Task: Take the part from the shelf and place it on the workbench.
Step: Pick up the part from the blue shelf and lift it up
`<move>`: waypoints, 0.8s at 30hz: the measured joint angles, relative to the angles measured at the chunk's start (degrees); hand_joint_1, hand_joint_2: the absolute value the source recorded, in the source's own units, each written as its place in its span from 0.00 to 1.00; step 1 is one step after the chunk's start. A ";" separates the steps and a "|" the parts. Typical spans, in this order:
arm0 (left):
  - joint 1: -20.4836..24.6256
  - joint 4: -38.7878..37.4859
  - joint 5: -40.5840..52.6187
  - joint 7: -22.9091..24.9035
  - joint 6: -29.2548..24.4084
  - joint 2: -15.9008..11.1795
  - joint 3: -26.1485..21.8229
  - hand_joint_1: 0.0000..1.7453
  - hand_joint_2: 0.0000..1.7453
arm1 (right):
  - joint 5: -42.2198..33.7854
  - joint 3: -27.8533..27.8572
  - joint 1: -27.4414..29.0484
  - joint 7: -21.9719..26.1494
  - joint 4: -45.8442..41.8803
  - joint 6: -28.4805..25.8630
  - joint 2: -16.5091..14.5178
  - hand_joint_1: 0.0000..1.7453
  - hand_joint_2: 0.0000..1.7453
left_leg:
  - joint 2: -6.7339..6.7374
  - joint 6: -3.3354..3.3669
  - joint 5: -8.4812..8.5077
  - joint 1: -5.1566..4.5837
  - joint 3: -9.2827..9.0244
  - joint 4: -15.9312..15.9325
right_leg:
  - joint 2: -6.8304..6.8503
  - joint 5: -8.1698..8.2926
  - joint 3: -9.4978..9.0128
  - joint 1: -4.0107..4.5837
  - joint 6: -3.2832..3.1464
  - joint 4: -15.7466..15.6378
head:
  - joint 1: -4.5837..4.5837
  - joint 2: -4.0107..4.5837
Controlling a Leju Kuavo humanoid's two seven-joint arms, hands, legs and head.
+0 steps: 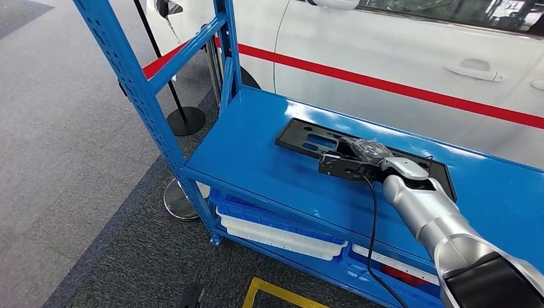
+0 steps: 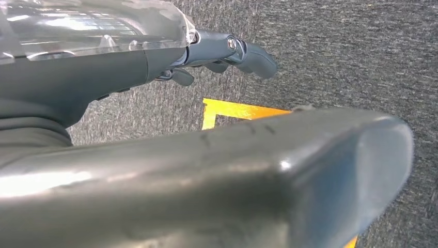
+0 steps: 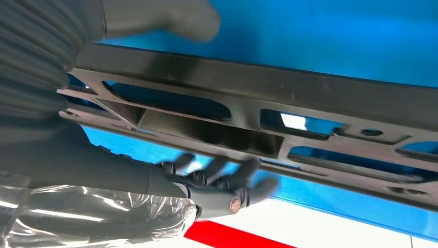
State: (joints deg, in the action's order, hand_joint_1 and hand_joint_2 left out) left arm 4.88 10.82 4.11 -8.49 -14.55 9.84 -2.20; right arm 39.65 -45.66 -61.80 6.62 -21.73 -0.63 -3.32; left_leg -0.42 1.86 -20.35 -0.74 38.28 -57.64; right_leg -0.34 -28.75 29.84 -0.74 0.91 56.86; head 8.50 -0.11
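The part point(image 1: 308, 138) is a flat black plastic frame with cut-outs, lying on the blue shelf point(image 1: 256, 147). My right hand point(image 1: 359, 160) is closing around its middle. In the right wrist view the part point(image 3: 310, 98) runs between the thumb point(image 3: 165, 18) on one side and the spread, blurred fingers point(image 3: 227, 181) beyond its other edge; no firm grip shows. My left hand point(image 2: 206, 170) hangs over grey carpet and holds nothing, its fingers point(image 2: 253, 54) loosely extended.
A white car point(image 1: 385, 58) behind a red barrier belt stands close behind the shelf. The blue upright point(image 1: 135, 83) rises at the left. White and blue trays point(image 1: 276, 234) fill the lower level. A stanchion base point(image 1: 186, 120) and yellow floor tape point(image 1: 276, 294) lie nearby.
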 joint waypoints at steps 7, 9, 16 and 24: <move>0.26 0.00 0.00 0.09 -0.29 0.00 0.01 0.00 0.00 | -0.61 0.00 0.03 0.01 -0.08 0.38 0.40 1.00 1.00 | 0.01 0.00 0.00 0.00 0.00 0.00 | -0.01 -0.01 -0.04 0.00 0.00 0.01 | 0.00 0.00; 0.30 0.00 0.00 0.10 -0.29 0.00 0.01 0.00 0.00 | -0.71 0.00 -0.13 0.01 -0.18 0.41 0.52 1.00 1.00 | 0.01 0.00 0.00 0.00 0.00 0.00 | -0.01 -0.01 -0.04 0.00 0.00 0.01 | 0.00 0.00; 0.40 0.00 0.00 0.10 -0.44 0.00 0.01 0.00 0.00 | -0.73 0.00 -0.33 0.10 -0.62 1.09 0.90 1.00 1.00 | 0.01 0.00 0.00 0.00 -0.01 0.00 | 0.00 -0.01 -0.03 0.01 0.00 0.01 | 0.00 0.00; 0.45 0.00 -0.04 -0.96 -0.09 0.00 0.00 0.00 0.00 | -0.80 -0.01 -0.42 0.12 -0.66 1.16 1.04 1.00 1.00 | 0.01 0.00 0.00 0.00 -0.02 0.00 | 0.01 -0.01 -0.04 0.00 0.01 0.00 | 0.00 0.00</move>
State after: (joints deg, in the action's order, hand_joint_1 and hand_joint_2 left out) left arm 5.33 10.82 4.07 -9.45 -14.64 9.84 -2.20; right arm 38.85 -45.66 -62.22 6.74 -22.38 0.53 -2.28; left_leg -0.41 1.86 -20.35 -0.74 38.26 -57.64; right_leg -0.33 -28.76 29.81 -0.74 0.92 56.86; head 8.50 -0.11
